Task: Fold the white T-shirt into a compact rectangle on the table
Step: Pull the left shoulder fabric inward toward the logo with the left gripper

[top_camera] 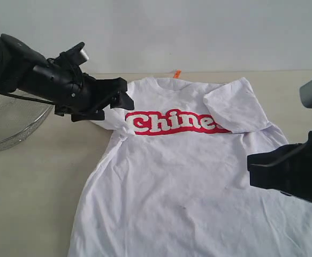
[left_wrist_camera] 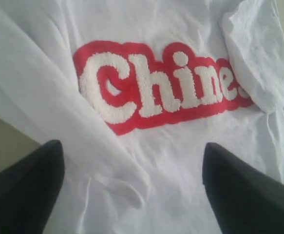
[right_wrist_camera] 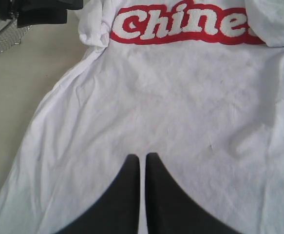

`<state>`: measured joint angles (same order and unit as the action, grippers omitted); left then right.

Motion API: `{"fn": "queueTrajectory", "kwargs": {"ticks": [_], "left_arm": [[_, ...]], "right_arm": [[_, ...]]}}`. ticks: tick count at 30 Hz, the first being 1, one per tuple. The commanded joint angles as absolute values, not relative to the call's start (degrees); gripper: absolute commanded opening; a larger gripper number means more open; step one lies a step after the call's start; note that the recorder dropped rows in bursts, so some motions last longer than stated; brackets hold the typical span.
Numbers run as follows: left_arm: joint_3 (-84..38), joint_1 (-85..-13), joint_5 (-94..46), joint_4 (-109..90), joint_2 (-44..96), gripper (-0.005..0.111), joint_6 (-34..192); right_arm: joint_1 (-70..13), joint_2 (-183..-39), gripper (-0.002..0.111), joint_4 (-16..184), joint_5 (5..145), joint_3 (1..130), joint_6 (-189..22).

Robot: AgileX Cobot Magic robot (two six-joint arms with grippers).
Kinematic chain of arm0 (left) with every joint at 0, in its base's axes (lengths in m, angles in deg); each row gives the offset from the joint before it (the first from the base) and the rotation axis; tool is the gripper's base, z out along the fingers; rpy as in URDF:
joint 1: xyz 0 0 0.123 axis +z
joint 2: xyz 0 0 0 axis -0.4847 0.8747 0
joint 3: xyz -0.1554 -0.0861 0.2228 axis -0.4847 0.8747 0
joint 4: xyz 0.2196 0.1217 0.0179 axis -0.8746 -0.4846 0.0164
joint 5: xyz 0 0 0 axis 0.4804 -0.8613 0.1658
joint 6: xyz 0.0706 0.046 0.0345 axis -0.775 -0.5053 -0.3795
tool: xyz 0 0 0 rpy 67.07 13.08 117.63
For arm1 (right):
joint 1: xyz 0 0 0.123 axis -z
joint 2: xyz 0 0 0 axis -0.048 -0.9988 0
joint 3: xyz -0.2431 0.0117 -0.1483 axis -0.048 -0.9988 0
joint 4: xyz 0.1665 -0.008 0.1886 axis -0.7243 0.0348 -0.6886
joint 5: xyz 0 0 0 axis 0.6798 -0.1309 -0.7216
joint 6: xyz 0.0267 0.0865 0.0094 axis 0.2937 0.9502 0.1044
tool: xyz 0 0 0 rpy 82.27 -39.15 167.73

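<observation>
White T-shirt: one, on one table, near one basket

The T-shirt lies spread on the desk, collar at the far side, right sleeve folded in over the lettering's end. A mesh basket sits to its left; my left fingers hang above its left shoulder.

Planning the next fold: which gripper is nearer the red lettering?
Left. The left gripper, open, is beside the C of the red lettering; the right gripper, shut, farther down the white T-shirt.
</observation>
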<state>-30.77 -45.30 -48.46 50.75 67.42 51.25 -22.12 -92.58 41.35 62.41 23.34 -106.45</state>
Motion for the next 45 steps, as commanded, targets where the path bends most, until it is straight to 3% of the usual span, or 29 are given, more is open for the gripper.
{"fn": "queueTrajectory", "kwargs": {"ticks": [1, 9, 45], "left_arm": [[-30.96, -45.02, -47.27, 49.96, 67.16, 0.065, 54.91], [-30.84, -44.9, -49.03, 38.7, 68.76, 0.066, 68.19], [-31.66, -44.9, -44.28, 62.77, 74.08, 0.066, 51.83]], "right_arm": [[-22.17, -92.33, 0.0, 41.31, 62.73, 23.11, -106.92], [-22.17, -92.33, 0.0, 41.31, 63.07, 23.11, -106.92], [-22.17, -92.33, 0.0, 41.31, 63.43, 23.11, -107.02]]}}
